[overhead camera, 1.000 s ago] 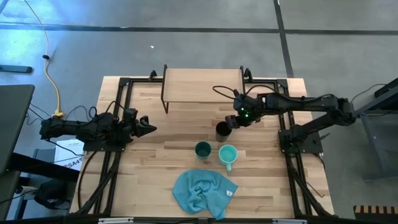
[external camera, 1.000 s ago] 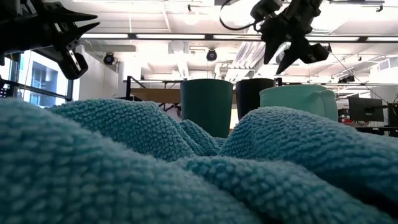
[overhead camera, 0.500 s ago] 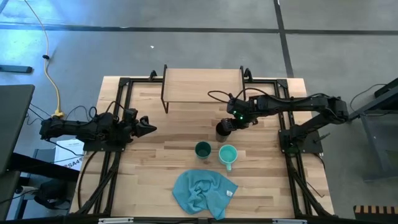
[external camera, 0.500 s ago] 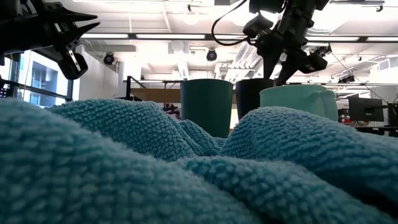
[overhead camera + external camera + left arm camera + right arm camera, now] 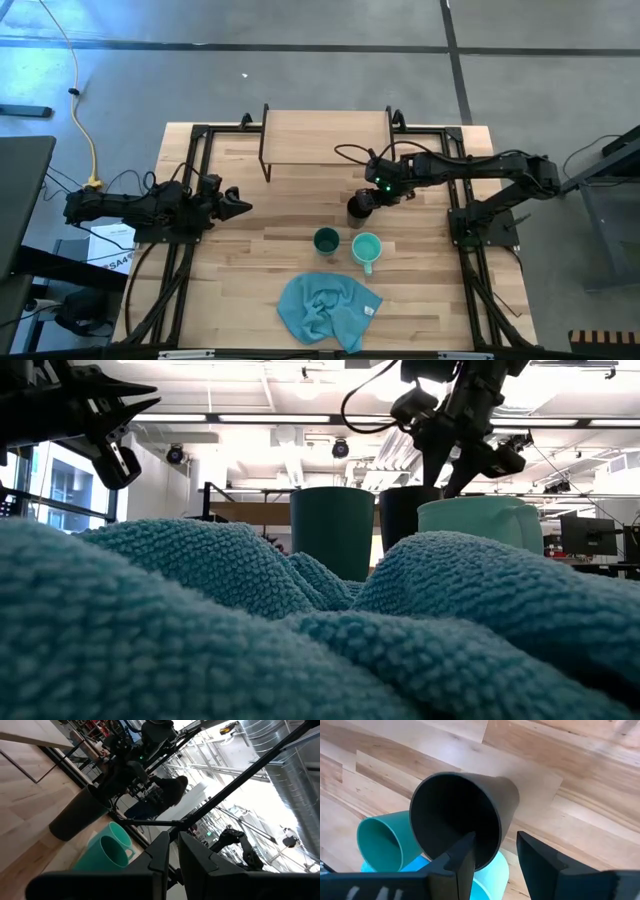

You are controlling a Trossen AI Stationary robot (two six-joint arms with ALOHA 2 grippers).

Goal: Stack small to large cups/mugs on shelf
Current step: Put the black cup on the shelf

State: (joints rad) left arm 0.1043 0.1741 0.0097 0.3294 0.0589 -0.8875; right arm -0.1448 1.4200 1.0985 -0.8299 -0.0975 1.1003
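My right end effector (image 5: 367, 200) hangs over the tall black cylindrical cup (image 5: 358, 208), released, one finger inside the rim and one outside, not clenched on it. That cup stands on the wooden tabletop (image 5: 250, 260) in front of the low light-wood shelf (image 5: 325, 138), just behind the short dark teal cup (image 5: 326, 240) and light turquoise handled mug (image 5: 366, 248). My left end effector (image 5: 238, 207) waits clenched, well apart at the tabletop's left side.

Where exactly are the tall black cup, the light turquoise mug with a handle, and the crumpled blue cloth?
Tall black cylindrical cup (image 5: 357, 208): high view, on its open top.
Light turquoise handled mug (image 5: 366, 246): high view, on its round opening.
Crumpled blue cloth (image 5: 325, 308): high view, on the middle of its folds.
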